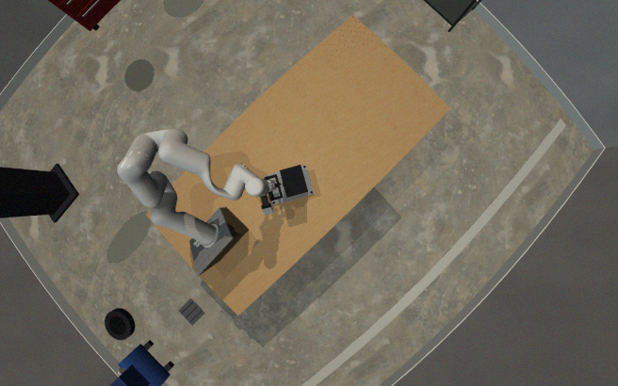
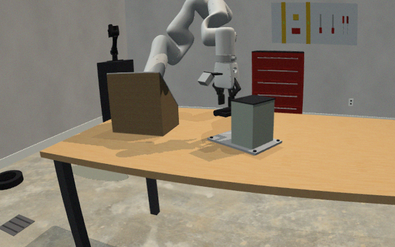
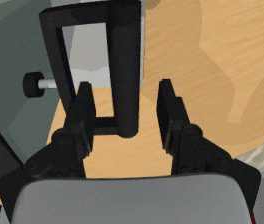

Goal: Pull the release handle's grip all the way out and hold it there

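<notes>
The release handle's grip [image 3: 126, 70] is a black level bar on a black frame, standing out in front of the grey housing [image 2: 251, 122] with a black top. A thin rod with a black knob [image 3: 32, 84] leads from the frame to the housing. In the side view the bar [image 2: 223, 112] shows just left of the housing, low above the table. My gripper [image 3: 125, 95] points straight down and is open. Its two fingers stand on either side of the bar with clear gaps. In the side view the fingertips [image 2: 227, 97] are still a little above the bar and touch nothing.
The housing stands on a grey bolted baseplate [image 2: 245, 144] on the wooden table. A brown slanted box [image 2: 141, 102] stands at the arm's base, left of the handle. A red drawer cabinet [image 2: 277, 81] stands at the back wall, off the table.
</notes>
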Tool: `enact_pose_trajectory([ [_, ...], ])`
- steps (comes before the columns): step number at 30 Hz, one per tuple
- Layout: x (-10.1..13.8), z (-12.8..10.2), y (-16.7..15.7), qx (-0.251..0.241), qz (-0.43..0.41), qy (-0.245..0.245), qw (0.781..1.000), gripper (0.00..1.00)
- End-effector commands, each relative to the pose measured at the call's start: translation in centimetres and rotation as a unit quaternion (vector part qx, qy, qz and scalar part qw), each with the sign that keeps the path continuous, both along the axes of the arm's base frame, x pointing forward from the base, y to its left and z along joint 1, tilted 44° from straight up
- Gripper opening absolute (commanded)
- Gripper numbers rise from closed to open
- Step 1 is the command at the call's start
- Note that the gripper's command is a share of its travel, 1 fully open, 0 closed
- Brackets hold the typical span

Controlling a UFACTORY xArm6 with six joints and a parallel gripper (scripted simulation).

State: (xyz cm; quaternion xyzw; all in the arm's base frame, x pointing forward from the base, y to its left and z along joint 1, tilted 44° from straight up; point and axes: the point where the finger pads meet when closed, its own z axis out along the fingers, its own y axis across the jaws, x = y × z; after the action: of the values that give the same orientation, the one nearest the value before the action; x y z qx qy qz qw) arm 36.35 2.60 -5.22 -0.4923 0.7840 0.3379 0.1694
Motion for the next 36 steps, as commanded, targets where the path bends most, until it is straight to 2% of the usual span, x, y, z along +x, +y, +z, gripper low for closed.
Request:
enact_pose_trajectory([
  [1,0.1,0.1,-0.1,-0.001,-0.001,-0.001,1.0,0.52],
  [21,0.1,-0.2,0.1,-0.001,-0.001,-0.001,1.0,0.52],
  [36,0.0,-1.2,1.2,-0.001,-0.001,-0.001,1.0,0.52],
])
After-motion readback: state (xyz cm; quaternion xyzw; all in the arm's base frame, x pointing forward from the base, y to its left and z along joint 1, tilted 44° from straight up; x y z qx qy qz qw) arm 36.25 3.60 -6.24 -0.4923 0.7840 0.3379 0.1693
